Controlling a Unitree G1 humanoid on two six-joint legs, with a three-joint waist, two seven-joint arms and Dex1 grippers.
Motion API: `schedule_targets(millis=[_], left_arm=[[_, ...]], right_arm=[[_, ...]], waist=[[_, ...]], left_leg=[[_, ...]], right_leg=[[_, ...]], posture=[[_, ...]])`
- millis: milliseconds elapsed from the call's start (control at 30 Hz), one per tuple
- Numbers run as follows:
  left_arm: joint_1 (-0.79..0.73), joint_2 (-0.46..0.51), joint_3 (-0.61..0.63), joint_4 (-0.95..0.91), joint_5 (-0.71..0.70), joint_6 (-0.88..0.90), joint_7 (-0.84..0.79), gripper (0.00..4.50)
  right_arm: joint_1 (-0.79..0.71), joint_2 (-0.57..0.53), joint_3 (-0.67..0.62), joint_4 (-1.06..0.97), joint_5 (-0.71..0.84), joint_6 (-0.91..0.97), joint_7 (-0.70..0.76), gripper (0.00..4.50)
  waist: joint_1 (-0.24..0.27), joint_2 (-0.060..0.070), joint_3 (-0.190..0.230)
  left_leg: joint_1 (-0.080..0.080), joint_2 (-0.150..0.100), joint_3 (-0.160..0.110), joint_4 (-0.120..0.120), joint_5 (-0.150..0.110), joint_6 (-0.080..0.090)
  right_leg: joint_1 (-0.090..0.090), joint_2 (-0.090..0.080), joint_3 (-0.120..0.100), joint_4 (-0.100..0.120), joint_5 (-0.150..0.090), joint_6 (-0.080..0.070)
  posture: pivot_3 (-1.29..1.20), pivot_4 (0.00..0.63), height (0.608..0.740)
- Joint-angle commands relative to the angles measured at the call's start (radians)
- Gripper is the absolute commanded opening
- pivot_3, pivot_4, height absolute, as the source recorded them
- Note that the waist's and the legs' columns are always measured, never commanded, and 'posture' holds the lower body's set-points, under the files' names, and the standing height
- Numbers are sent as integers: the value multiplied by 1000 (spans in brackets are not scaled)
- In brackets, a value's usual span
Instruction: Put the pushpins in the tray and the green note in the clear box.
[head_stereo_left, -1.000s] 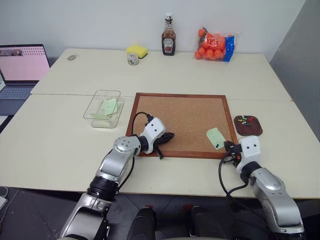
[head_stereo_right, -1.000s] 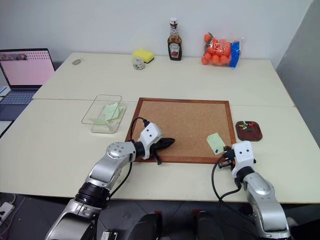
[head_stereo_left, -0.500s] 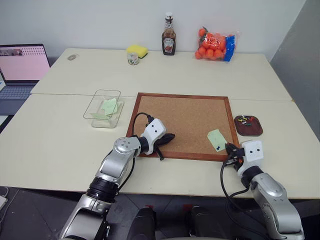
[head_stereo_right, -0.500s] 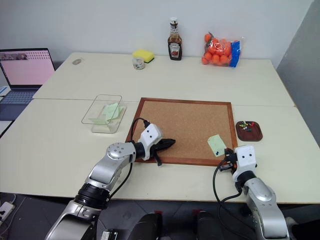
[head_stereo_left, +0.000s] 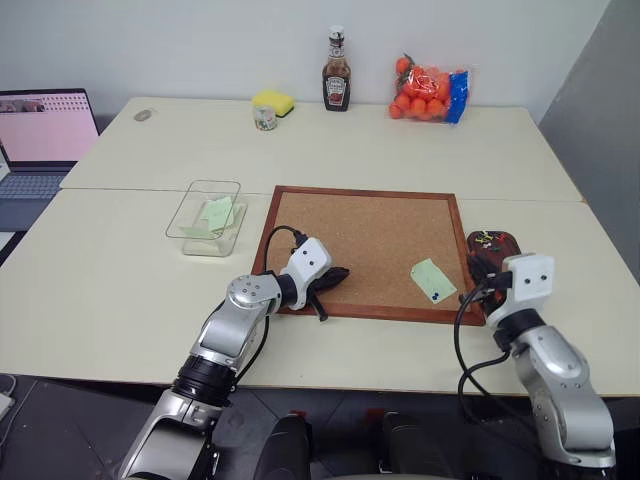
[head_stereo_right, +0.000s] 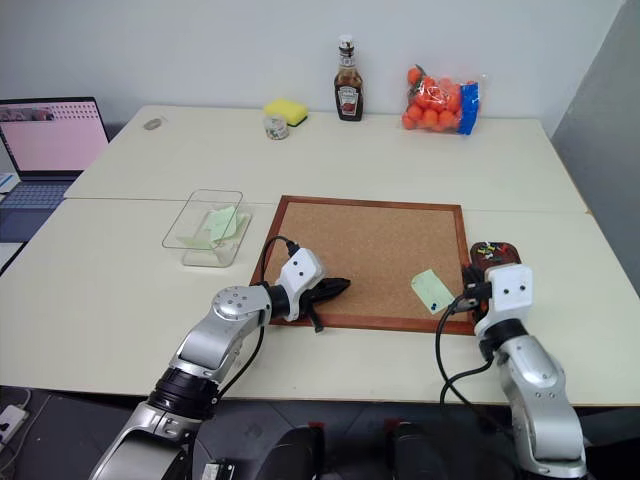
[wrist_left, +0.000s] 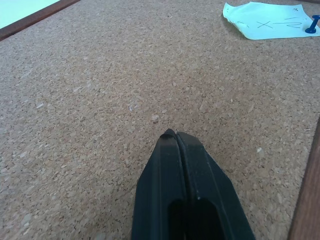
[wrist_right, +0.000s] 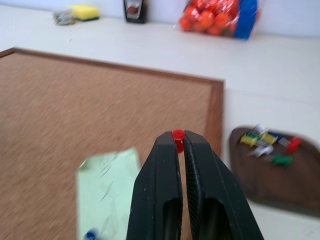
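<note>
the tiny red plastic-headed pushpin (wrist_right: 178, 134), light, hard and slippery, sits clamped at the right claw (wrist_right: 178, 141) tips; left claw (wrist_left: 175, 137) pressed together, empty, mid-frame.

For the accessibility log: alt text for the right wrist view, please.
The right gripper, shut, pinches a red pushpin above the cork board. A green note lies on the board below, and the brown tray of pushpins sits beyond its frame.
</note>
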Motion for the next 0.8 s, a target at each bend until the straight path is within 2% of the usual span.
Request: schedule_targets(millis=[33,233,533,567,600,633,667,800], left_arm=[[24,3,-36,14,20,25,-11,0],[24,0,-39,17,21,24,-7,0],[30,-1,-37,12,23,21,-1,0],[31,0,-37,11,23,20,-1,0],[32,1,-36,11,23,20,-1,0],[33,1,-36,10,23,20,-1,0],[33,2,-35,9,23,20,-1,0],[34,4,-35,9,23,19,-1,0]], right_arm=[[-80,-72,-30,91,-37,89,-21,47],[-211,-105,-59,256,-62,105,-65,47],[-308,-123,-67,430,-73,96,-83,47],[-311,-122,-68,436,-73,93,-84,302],[-314,-121,-69,439,-73,91,-84,302],[-315,-121,-69,441,-73,90,-84,598],[-316,-121,-69,441,-72,89,-83,663],[-317,-119,-71,441,-74,89,-84,1516]], waist=[[0,0,0],[1,0,0],[1,0,0],[1,0,0],[1,0,0],[1,0,0],[1,0,0],[1,0,0]], left_leg=[[0,0,0,0,0,0],[0,-1,1,0,0,0],[0,-1,2,0,0,0],[0,-1,2,0,0,0],[0,-1,2,0,0,0],[0,-1,2,0,0,0],[0,-1,2,0,0,0],[0,-1,2,0,0,0]], right_leg=[[0,0,0,0,0,0],[0,0,0,0,0,0],[0,0,0,0,0,0],[0,0,0,0,0,0],[0,0,0,0,0,0],[0,0,0,0,0,0],[0,0,0,0,0,0],[0,0,0,0,0,0]], posture=[[0,150,740],[0,150,740],[0,150,740],[0,150,740],[0,150,740],[0,150,740],[0,150,740],[0,150,740]])
